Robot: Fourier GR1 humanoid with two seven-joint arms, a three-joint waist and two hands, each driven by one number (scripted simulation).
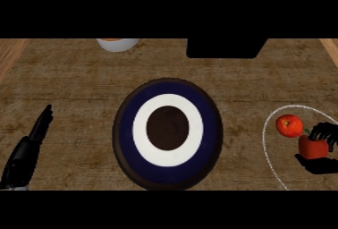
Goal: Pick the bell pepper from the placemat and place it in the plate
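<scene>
1. Check the right hand (321, 152) at the near right edge. Its black fingers and thumb curl round the bell pepper (313, 146), a red, blocky, smooth-skinned fruit that stands on the placemat (267, 134).
2. Judge the step in hand as the grasp and lift. Raise the pepper straight up before you carry it left, so that it clears the tomato (289, 125), a round, glossy red-orange fruit lying just beside it on the same mat.
3. Note the placemat: a brown oval matching the counter's colour, marked mainly by its pale stitched border. It gives no raised lip to clear.
4. Leave the left hand (26, 150) as it is at the near left edge, fingers straight, resting and holding nothing.
5. Aim for the plate (124, 134) at the counter's middle, well apart from the mat. It is round, with a dark rim, a navy band, a white ring and a dark brown centre. Set the pepper down on that centre.
6. Ignore the far items: a white cup (118, 44) with an orange interior, and a black block (224, 48).
</scene>
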